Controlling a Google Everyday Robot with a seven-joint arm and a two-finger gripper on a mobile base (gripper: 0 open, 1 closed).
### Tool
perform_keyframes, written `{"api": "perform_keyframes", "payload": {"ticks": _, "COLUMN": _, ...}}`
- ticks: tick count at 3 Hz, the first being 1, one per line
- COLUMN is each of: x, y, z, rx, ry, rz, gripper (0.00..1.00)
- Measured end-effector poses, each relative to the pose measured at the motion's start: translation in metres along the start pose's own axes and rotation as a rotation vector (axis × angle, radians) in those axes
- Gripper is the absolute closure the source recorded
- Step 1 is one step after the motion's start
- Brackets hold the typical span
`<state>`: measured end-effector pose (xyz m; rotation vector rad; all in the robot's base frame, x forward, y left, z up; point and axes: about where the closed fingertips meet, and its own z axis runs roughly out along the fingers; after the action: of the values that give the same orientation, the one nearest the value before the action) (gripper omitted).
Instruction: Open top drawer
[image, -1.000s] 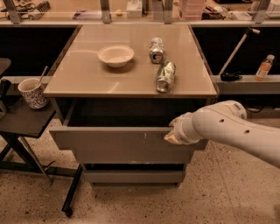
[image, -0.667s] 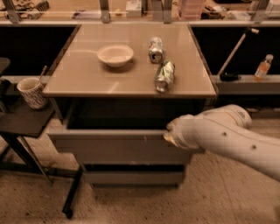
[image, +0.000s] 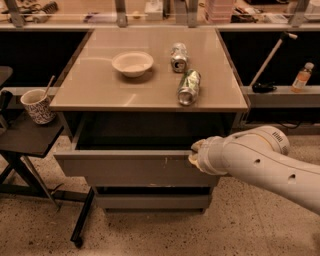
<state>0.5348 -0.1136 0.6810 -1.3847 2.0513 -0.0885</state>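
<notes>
Gripper: we see the white arm's gripper (image: 196, 153) at the top rim of the drawer front, right of its centre. We cannot tell whether it is wide, narrow or clamped on the rim.
Top drawer: the wide, flat grey top drawer front (image: 125, 171) runs leftward from the gripper and just below it. It stands out from the cabinet with a dark gap behind it, so we judge it partly open.
Slip risk: the front has no handle. If our hold on the rim is shallow, we may lose it mid-pull and the drawer stalls.
Skew risk: we pull from right of centre, so the drawer could twist and bind on its runners.
Can: the crushed green-silver can (image: 188, 87) lies on its side above and behind the gripper, near the front edge of the tan tabletop (image: 100, 95). A jerk on the cabinet could roll it off into the drawer.
Bowl: the shallow white bowl (image: 132, 63), up and to the gripper's left, looks safe to us.
</notes>
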Motion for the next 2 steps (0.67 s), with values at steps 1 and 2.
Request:
{"api": "perform_keyframes", "payload": {"ticks": 1, "x": 0.0, "y": 0.0, "z": 0.0, "rx": 0.0, "ry": 0.0, "rz": 0.0, "gripper": 0.81}}
{"api": "perform_keyframes", "payload": {"ticks": 2, "x": 0.0, "y": 0.0, "z": 0.0, "rx": 0.0, "ry": 0.0, "rz": 0.0, "gripper": 0.58}}
